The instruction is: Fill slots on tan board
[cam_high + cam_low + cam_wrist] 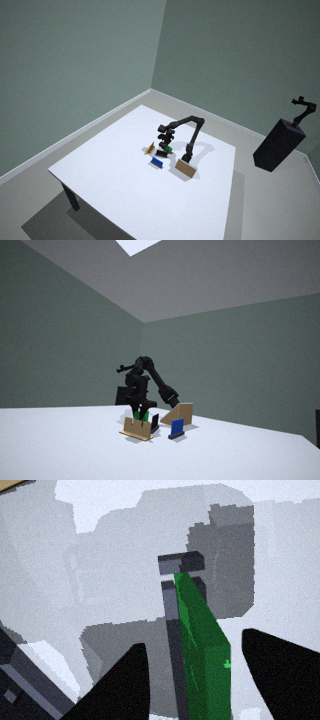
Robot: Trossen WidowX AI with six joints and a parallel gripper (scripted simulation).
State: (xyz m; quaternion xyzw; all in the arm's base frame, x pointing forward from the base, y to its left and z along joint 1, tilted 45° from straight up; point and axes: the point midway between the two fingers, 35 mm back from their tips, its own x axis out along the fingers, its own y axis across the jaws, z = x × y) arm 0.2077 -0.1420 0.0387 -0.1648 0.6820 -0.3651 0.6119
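Your arm [197,133] [158,376] is matte black throughout, with slim jointed links and chunky rounded joints; your black gripper [165,146] [138,418] [194,646] has smooth, tapering fingers with blunt, rounded tips.

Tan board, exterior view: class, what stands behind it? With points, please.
Behind the tan board [150,149] [140,428], the green board's [168,149] [145,416] upper part shows; its lower part and holder are hidden.

Legible text: none found | Labels, brands, numbers, signs: none can be read on any surface in the top, exterior or wrist view | Small light square mark [10,696] on dark surface at lower left of wrist view: no characters can be made out
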